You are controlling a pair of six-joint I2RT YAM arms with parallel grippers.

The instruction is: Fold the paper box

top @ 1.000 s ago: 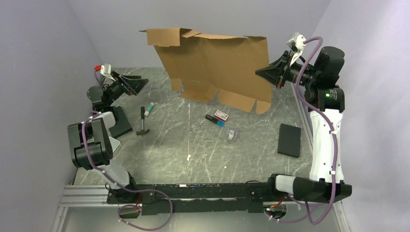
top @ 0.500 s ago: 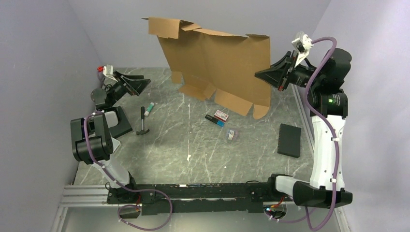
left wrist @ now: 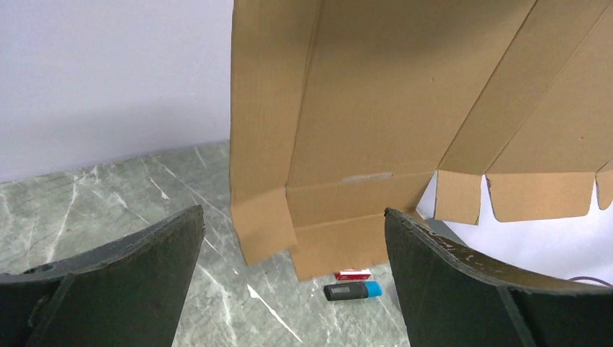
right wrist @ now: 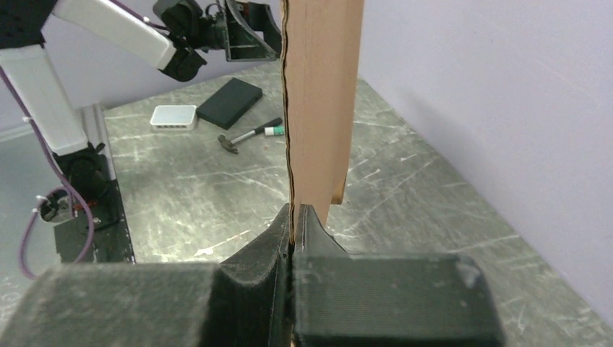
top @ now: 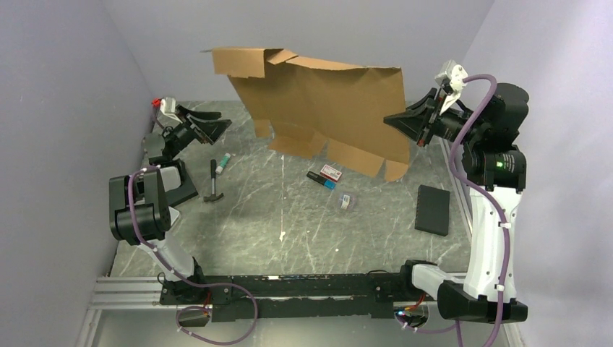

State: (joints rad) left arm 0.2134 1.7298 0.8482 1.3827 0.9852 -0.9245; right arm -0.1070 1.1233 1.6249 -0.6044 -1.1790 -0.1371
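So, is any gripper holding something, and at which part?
The right gripper holds the paper box by its right-hand edge; the left gripper holds nothing.

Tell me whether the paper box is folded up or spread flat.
Spread flat: the paper box hangs as one open sheet, pinched by the right gripper.
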